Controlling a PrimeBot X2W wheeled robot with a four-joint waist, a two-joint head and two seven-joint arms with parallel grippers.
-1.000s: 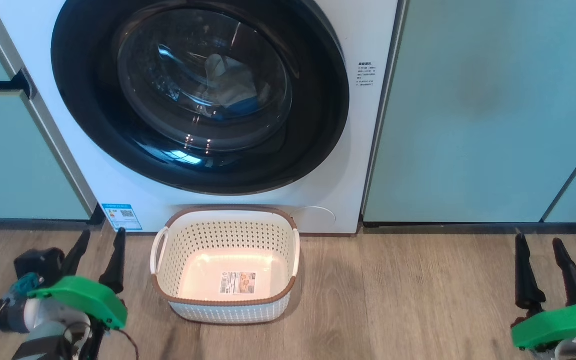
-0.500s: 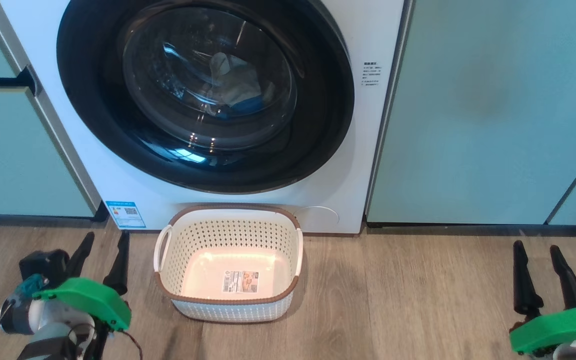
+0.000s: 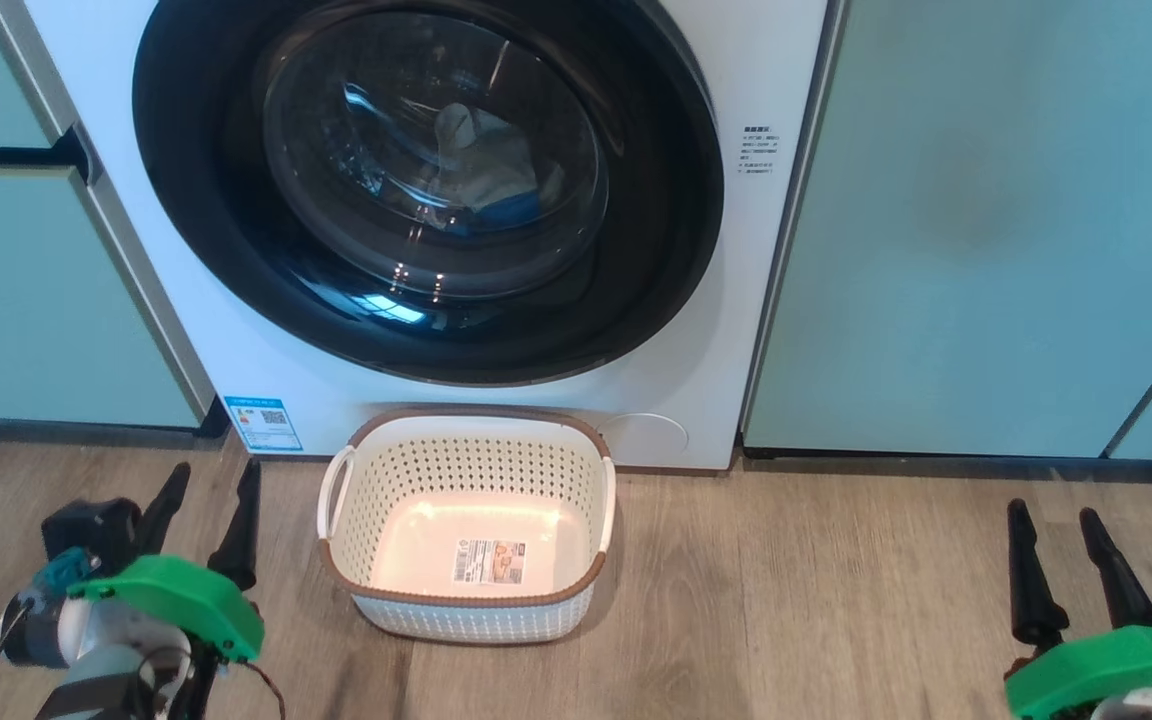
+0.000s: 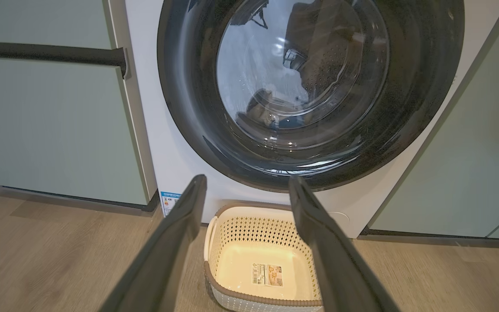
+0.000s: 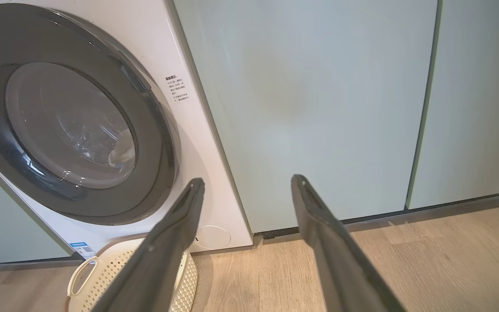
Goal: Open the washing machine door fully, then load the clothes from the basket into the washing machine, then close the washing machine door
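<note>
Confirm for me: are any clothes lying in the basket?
No, the basket holds nothing but a sticker on its bare cream floor.

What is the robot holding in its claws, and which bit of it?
Nothing. The left claw and the right claw are both open and empty, clear of the basket and the washing machine door.

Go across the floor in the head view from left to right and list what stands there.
left gripper, jaws open → basket, empty → right gripper, jaws open
</note>
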